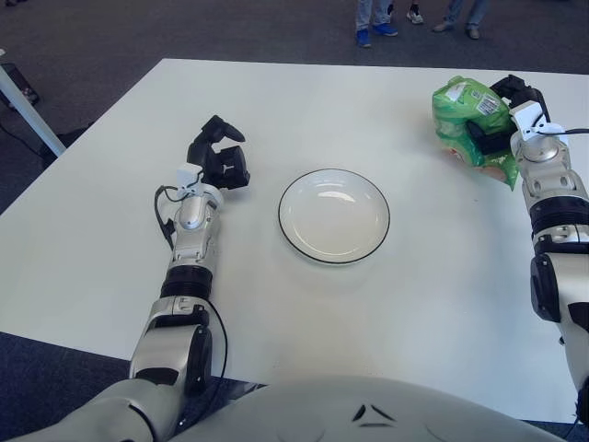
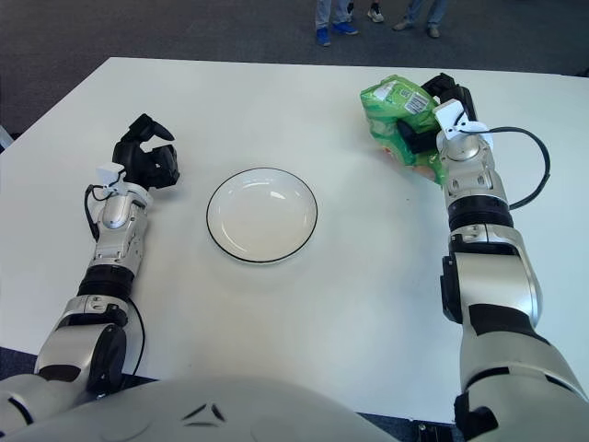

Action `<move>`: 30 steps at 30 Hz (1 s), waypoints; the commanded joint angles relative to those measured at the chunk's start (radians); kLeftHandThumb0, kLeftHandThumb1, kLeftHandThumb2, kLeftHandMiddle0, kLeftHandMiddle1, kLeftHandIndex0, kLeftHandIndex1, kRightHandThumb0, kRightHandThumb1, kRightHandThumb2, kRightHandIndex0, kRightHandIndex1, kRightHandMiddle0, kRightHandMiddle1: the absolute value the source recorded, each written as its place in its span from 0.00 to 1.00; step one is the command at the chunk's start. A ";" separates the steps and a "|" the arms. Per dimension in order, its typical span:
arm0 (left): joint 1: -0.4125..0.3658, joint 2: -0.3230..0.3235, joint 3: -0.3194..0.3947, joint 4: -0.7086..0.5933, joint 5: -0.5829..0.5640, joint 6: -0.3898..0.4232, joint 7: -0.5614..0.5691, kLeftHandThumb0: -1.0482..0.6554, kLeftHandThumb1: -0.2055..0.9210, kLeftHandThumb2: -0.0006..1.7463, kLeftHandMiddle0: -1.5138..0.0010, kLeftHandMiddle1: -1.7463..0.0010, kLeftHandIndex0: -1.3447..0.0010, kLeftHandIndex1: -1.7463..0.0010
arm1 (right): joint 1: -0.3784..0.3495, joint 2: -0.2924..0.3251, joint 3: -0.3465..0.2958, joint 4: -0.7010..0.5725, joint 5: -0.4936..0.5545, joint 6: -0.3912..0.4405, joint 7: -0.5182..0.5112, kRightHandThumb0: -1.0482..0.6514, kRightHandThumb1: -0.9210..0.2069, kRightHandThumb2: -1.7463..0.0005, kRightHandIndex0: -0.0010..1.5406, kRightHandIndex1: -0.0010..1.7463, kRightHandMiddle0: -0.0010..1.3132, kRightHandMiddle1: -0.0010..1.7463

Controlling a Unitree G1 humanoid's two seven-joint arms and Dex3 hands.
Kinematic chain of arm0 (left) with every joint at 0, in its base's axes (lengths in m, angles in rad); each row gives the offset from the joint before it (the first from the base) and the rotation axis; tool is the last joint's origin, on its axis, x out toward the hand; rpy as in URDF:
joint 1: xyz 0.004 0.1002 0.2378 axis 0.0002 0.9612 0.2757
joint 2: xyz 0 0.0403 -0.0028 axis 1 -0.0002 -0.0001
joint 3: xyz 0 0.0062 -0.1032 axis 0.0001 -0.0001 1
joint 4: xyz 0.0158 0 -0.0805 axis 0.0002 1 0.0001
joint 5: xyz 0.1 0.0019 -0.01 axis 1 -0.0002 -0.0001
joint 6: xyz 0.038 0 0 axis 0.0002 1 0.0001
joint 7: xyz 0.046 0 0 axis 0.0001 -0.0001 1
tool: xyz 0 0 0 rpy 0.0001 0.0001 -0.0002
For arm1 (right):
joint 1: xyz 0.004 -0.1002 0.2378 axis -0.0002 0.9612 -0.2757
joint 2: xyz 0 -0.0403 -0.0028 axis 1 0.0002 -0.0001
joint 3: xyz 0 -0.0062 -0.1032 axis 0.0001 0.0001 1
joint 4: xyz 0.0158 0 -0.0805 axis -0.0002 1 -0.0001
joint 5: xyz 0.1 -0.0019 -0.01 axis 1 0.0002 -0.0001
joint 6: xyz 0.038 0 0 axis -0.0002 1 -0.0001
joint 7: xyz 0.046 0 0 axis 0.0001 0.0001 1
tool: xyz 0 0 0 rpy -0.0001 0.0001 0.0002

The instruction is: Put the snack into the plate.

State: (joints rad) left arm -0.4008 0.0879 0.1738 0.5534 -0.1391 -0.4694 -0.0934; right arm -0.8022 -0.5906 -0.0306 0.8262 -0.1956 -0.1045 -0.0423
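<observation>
Scene: a humanoid robot faces a white rectangular table (image 1: 442, 304), both arms stretched out over it.
Right hand: the right hand (image 1: 504, 118), dark-fingered and at the far right of the table, has its fingers wrapped around the crinkled green plastic snack bag (image 1: 465, 110); the bag appears to be held up off the tabletop and tilted, though how far clear of the surface it is cannot be told.
Left hand: the left hand (image 1: 219, 155) shows just left of the plate, fingers loosely curled and holding nothing.
Plate: the round white plate with a thin dark rim (image 1: 333, 216) sits near the table's middle, with nothing in it.
Snack's place: well apart from the plate, off to its right and farther back, in the right hand's grasp.
Done: the grasp looks secured.
Left to do: carrying the bag leftward and nearer over the plate, lowering it in, and letting go.
Progress: judged early, roughly the first stage of three.
Background: legs of onlookers (image 1: 373, 18) stand beyond the table's far edge.
</observation>
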 commanded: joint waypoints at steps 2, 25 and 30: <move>0.092 -0.028 -0.001 0.054 -0.001 0.001 -0.001 0.34 0.48 0.74 0.12 0.00 0.56 0.00 | 0.029 0.023 -0.022 -0.137 0.030 0.054 0.024 0.62 0.82 0.06 0.59 0.91 0.48 1.00; 0.087 -0.028 -0.001 0.059 -0.001 0.008 0.003 0.34 0.48 0.74 0.12 0.00 0.55 0.00 | 0.134 0.154 -0.104 -0.699 0.188 0.408 0.132 0.62 0.81 0.11 0.63 0.80 0.49 1.00; 0.087 -0.028 -0.002 0.060 0.001 0.008 0.004 0.34 0.48 0.75 0.12 0.00 0.55 0.00 | 0.145 0.154 -0.082 -0.764 0.177 0.425 0.155 0.62 0.82 0.11 0.64 0.79 0.49 1.00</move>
State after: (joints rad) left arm -0.4059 0.0874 0.1735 0.5586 -0.1401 -0.4679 -0.0933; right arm -0.6724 -0.4398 -0.1169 0.1091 -0.0205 0.3063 0.1001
